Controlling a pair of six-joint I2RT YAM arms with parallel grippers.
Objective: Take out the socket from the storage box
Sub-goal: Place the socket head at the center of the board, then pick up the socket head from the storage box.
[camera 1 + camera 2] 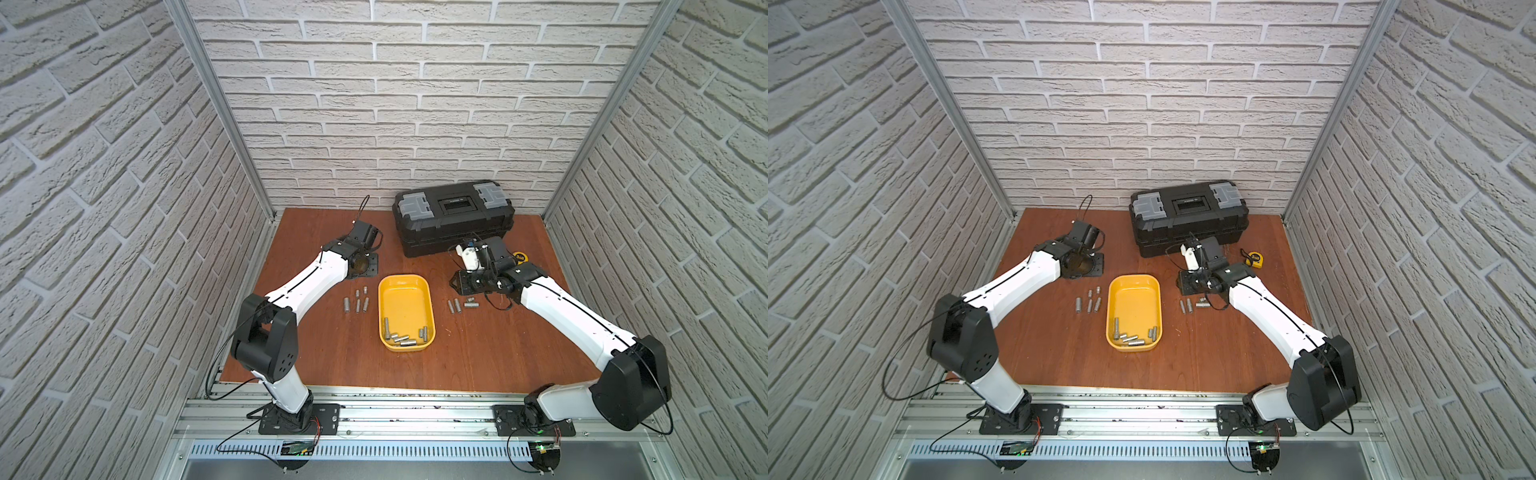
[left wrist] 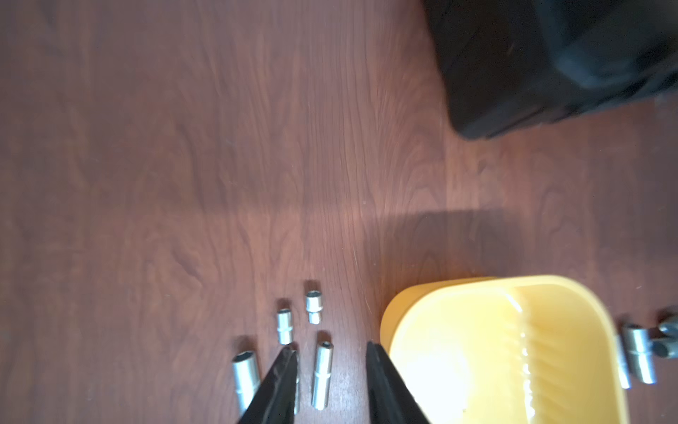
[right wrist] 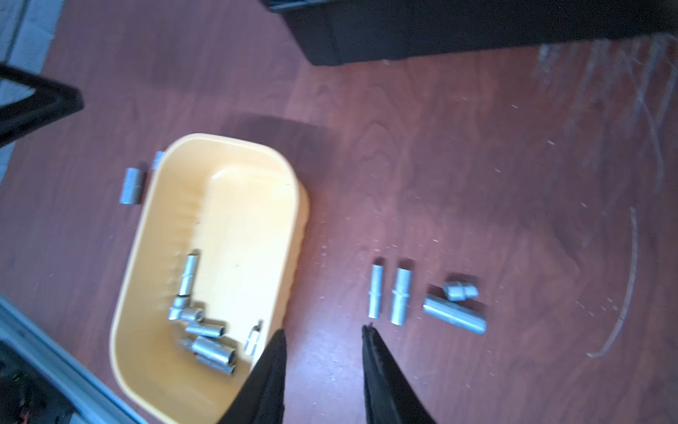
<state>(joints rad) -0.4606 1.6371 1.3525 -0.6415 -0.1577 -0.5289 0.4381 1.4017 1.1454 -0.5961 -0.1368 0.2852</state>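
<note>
Several sockets (image 1: pixel 405 338): heaped inside the storage box (image 1: pixel 405 301), at its end nearest the arm bases; the far end is bare.
Long axes: one long socket (image 1: pixel 387 328) runs along the box's length by its left wall; the rest lie mixed, mostly crosswise.
Left gripper (image 2: pixel 330 346): fingers parted and holding nothing, above the loose sockets (image 1: pixel 357 301) on the table (image 1: pixel 478 353) just left of the box.
Right gripper (image 3: pixel 323 328): fingers parted and empty, over bare wood between the box's right wall and a second loose group (image 1: pixel 459 305).
Bearing: from either gripper the heap lies inward over the rim and back toward the bases; neither arm looks clearly nearer.
Toolbox (image 1: pixel 453 216): lid down, beyond the box's far end.
</note>
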